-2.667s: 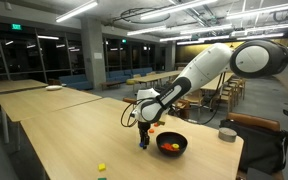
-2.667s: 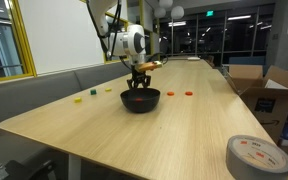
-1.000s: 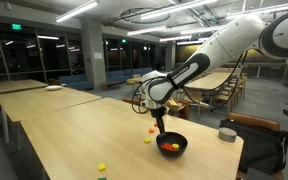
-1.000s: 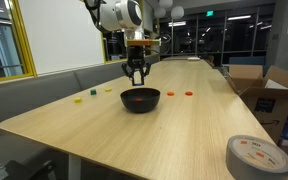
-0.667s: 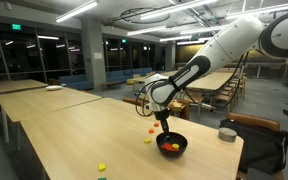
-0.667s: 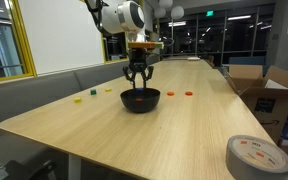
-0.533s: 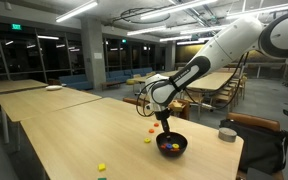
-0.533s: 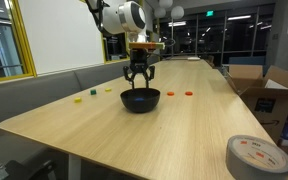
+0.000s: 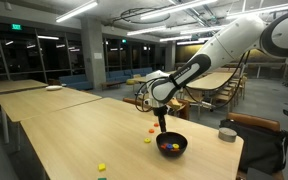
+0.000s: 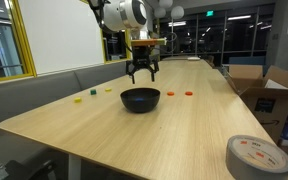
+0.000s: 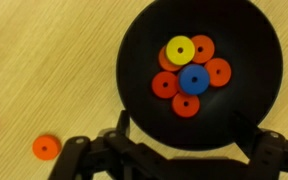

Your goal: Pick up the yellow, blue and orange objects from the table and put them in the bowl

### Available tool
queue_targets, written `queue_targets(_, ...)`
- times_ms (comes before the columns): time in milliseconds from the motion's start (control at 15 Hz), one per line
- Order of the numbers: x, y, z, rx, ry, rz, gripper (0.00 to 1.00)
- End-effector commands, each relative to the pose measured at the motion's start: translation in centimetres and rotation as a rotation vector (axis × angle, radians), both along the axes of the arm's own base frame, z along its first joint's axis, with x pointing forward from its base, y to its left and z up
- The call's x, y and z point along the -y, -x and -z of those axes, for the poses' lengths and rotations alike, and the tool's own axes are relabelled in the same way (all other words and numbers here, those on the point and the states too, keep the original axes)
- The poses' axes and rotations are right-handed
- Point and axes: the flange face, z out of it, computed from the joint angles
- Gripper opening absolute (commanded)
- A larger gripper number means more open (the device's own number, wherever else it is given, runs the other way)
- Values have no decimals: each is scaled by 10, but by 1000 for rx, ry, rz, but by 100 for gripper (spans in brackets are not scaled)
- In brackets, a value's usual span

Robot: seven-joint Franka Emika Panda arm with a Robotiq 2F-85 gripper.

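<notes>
Wrist view, bowl (image 11: 142, 38) with one yellow disc (image 11: 180, 49), one blue disc (image 11: 193, 78), five orange discs (image 11: 218, 72), two more (image 11: 46, 147) on table (image 11: 44, 60), jaws spread

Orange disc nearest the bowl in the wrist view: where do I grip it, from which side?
Pinch the orange disc across its outer rim, coming straight down. It lies flat and thin on the table, so no side offers purchase; it sits apart from the bowl, leaving jaw room.
</notes>
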Motion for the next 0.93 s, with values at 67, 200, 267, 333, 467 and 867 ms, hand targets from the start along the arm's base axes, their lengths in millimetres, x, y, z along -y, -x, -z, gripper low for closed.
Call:
queue_targets(67,-6,-16,-18,146,-45,13,100)
queue_targets(200,-8,-23,-15,173,-59,41,100)
queue_targets(267,-7,-26,-11,170,-70,74,100)
queue_targets(333,-6,-29,-6,166,-79,108,100)
queue_targets(467,-4,-35,4,149,-90,178,100)
queue_targets(867,3,-64,34,134,-109,260,100)
